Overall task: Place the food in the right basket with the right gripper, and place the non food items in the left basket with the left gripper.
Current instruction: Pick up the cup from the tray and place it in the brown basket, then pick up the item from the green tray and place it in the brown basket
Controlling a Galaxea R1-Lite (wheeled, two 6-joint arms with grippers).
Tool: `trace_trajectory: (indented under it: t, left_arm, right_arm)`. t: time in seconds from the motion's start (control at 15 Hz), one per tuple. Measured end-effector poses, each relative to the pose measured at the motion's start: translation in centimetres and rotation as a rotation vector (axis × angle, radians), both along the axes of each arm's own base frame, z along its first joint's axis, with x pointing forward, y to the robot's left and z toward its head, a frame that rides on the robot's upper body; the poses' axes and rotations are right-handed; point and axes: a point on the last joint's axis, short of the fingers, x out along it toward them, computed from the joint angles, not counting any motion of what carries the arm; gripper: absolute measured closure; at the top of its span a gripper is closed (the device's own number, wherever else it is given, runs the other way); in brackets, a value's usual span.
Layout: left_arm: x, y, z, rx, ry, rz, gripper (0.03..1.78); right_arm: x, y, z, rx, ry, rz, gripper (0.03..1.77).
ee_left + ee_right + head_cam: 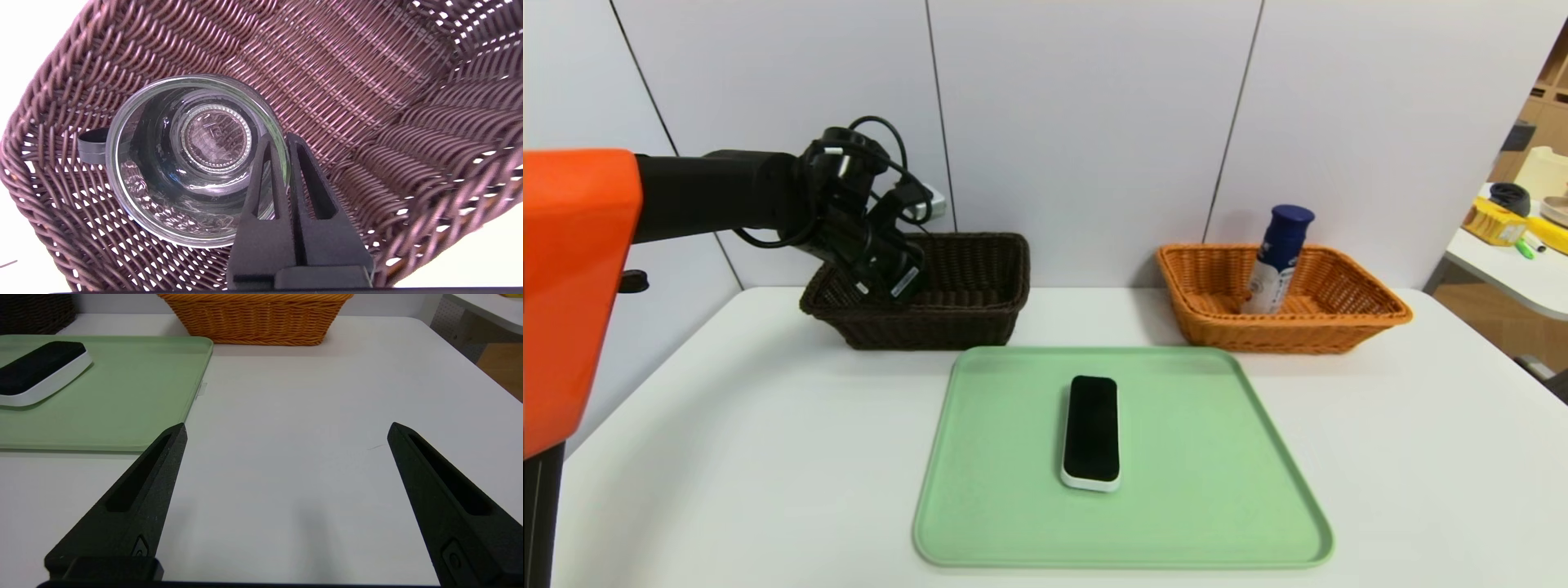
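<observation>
White bench surface is carrying all task items in front of a pale panelled wall. Nearest, the right hand is parking low at the near right, fingers spread wide and holding nothing. On the green tray at the near centre, the black-faced slab is lying flat, untouched; it is the non-food item still to be moved.

Farther left, the left hand is reaching down into the dark brown basket, fingers pinched on the rim of the glass dish. Judged step: depositing this dish. The next move calls for lowering until the dish is seated, then opening the fingers.

At the far right, the drink bottle is already standing tilted in the orange basket.

In the head view the hand itself is hiding the dish. Whether the dish is touching the basket floor cannot be determined.
</observation>
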Motion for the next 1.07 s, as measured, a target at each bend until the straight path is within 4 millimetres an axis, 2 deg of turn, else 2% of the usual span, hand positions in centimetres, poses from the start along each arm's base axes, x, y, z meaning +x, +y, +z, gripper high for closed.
trace_trajectory:
  t: [0.07, 0.13, 0.2, 0.4, 0.6, 0.8, 1.07]
  left_arm:
    - [0.1, 0.0, -0.2, 0.000, 0.005, 0.000, 1.72]
    - [0.1, 0.0, -0.3, 0.000, 0.008, 0.000, 1.62]
    - [0.2, -0.1, -0.5, 0.001, 0.011, -0.002, 1.42]
    - [0.4, -0.1, -0.9, 0.003, 0.020, -0.003, 1.00]
    - [0.5, -0.1, -0.9, 0.005, 0.022, -0.005, 0.71]
    - [0.0, 0.0, 0.3, -0.001, -0.009, -0.004, 0.52]
    - [-1.8, 0.4, 3.3, -0.009, -0.067, -0.010, 0.36]
  right_arm:
    - [0.0, 0.0, 0.0, 0.000, 0.000, 0.000, 0.11]
    - [0.0, 0.0, 0.0, 0.000, 0.000, 0.000, 0.11]
    - [0.0, 0.0, 0.0, 0.000, 0.000, 0.000, 0.10]
    - [0.0, 0.0, 0.0, 0.000, 0.000, 0.000, 0.11]
    - [0.0, 0.0, 0.0, 0.000, 0.000, 0.000, 0.10]
    - [0.0, 0.0, 0.0, 0.000, 0.000, 0.000, 0.10]
    - [0.0, 0.0, 0.0, 0.000, 0.000, 0.000, 0.11]
